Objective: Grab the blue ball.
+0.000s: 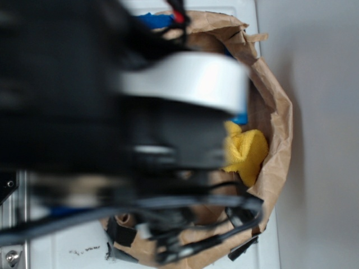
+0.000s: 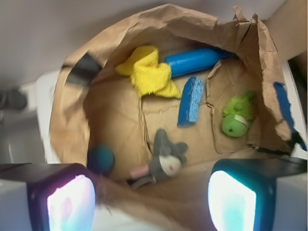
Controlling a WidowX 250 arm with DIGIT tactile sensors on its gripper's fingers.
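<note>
Although the gripper [image 2: 151, 199] carries nothing, its two fingers [image 2: 62, 197] stand spread wide apart at the near edge of the wrist view, hanging above the paper bag [image 2: 72, 120] and touching none of its contents. Just beyond the left finger, at the near left of the bag floor against the paper wall, sits the blue ball [image 2: 100, 159], apart from the grey plush mouse [image 2: 163, 161] to its right. Smooth and round, it looks light and likely to roll or squirt out of a glancing pinch, so the pads should close across its widest part. Farther in lie a blue sponge [image 2: 191, 101], a yellow cloth [image 2: 147, 72], a blue cylinder [image 2: 195, 61] and a green toy [image 2: 237, 117].
</note>
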